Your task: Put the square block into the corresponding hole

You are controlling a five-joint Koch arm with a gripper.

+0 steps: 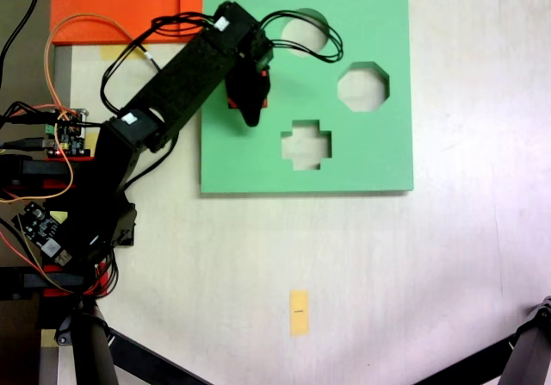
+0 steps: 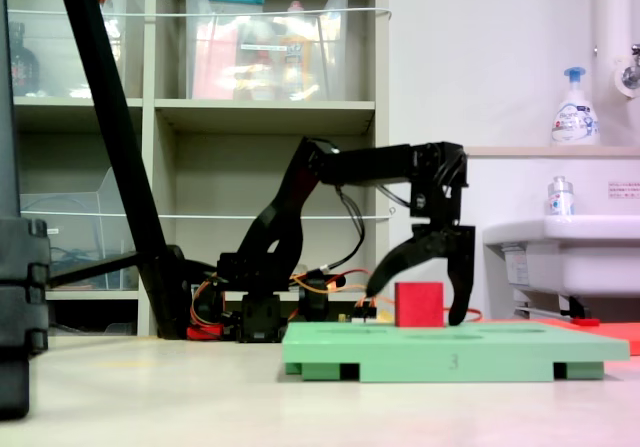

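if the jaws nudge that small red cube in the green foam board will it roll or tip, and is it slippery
The small red cube probably neither slides nor rolls: it has flat faces and sits in the square hole of the green foam board. It looks about as wide as tall, so tipping seems unlikely. Its faces look plain and smooth, so it may slip between the open jaws of the gripper straddling it.

Matt green foam board [image 2: 450,348], smooth red block [image 2: 419,304], black plastic claw [image 2: 418,289].
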